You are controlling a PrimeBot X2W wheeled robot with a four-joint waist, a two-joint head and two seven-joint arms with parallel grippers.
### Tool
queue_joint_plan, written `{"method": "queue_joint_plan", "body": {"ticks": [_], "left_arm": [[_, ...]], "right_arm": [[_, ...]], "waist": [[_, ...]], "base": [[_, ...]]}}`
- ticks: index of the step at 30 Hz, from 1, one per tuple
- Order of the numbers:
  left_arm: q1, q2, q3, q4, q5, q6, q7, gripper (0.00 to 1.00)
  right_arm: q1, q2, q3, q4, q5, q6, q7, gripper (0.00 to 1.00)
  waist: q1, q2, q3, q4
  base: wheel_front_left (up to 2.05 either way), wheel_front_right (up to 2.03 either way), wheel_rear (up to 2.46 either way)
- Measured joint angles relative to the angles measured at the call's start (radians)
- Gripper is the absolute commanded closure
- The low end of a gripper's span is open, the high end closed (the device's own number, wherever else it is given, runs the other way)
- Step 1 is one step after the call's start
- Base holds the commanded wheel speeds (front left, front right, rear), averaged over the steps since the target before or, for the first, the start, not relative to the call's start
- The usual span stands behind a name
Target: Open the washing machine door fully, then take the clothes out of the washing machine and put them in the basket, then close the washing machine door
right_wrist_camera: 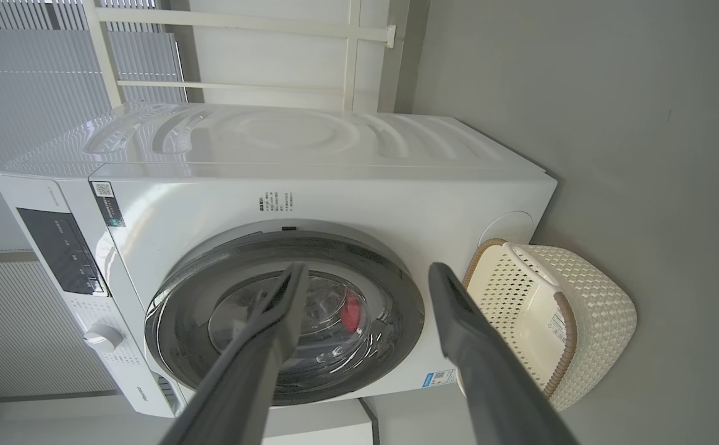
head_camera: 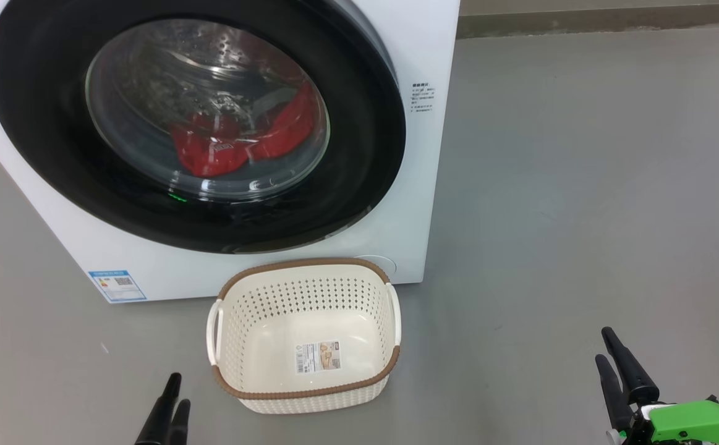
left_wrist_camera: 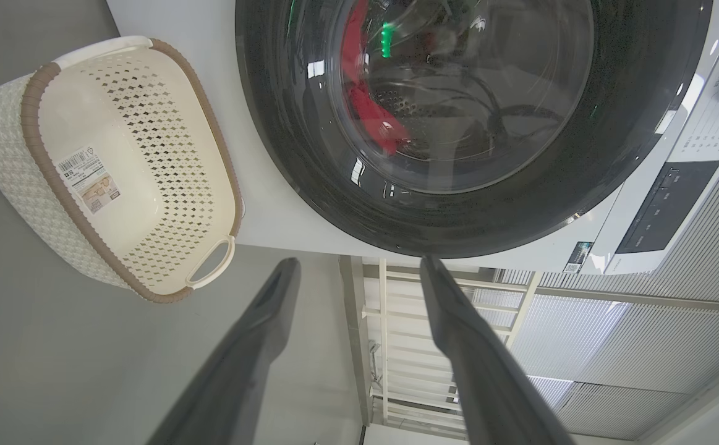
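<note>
**Door-opening step: stock and handling**

Left tool (head_camera: pixel 178 390): one, fingers spread, empty, low before the washing machine (head_camera: pixel 260 272).
Door (head_camera: pixel 44 123): one, on the machine's front, shut or barely ajar. In my judgement it is best hooked at the rim's free edge and swung wide in an arc, not pulled straight.
Clothes (head_camera: pixel 211 154): a red heap inside the machine, number unclear.
Basket (head_camera: pixel 297 264): one, empty, just before the machine's front.
Right tool (head_camera: pixel 604 345): one, fingers spread, empty, well right of the machine.
</note>
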Motion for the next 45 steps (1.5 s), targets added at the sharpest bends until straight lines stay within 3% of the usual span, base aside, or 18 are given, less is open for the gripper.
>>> {"method": "queue_joint_plan", "body": {"ticks": [16, 35, 45], "left_arm": [[-0.028, 0.005, -0.04, -0.003, 0.049, 0.0, -0.046, 0.0], [-0.065, 0.005, -0.031, -0.014, 0.352, 0.001, -0.099, 0.0], [-0.084, 0.005, -0.058, -0.026, 0.492, 0.035, -0.125, 0.0]], "right_arm": [[-0.032, -0.006, 0.055, 0.0, -0.044, 0.0, -0.045, 0.0], [-0.082, -0.008, 0.059, 0.009, -0.325, 0.0, -0.098, 0.0], [-0.109, -0.008, 0.063, 0.002, -0.507, 0.0, -0.128, 0.0]], "waist": [[0.0002, 0.0, 0.001, 0.0], [0.0001, 0.0, 0.005, -0.004], [0.0001, 0.0, 0.007, -0.007]], "base": [[0.0, 0.0, 0.0], [0.0, 0.0, 0.0], [0.0, 0.0, 0.0]]}}
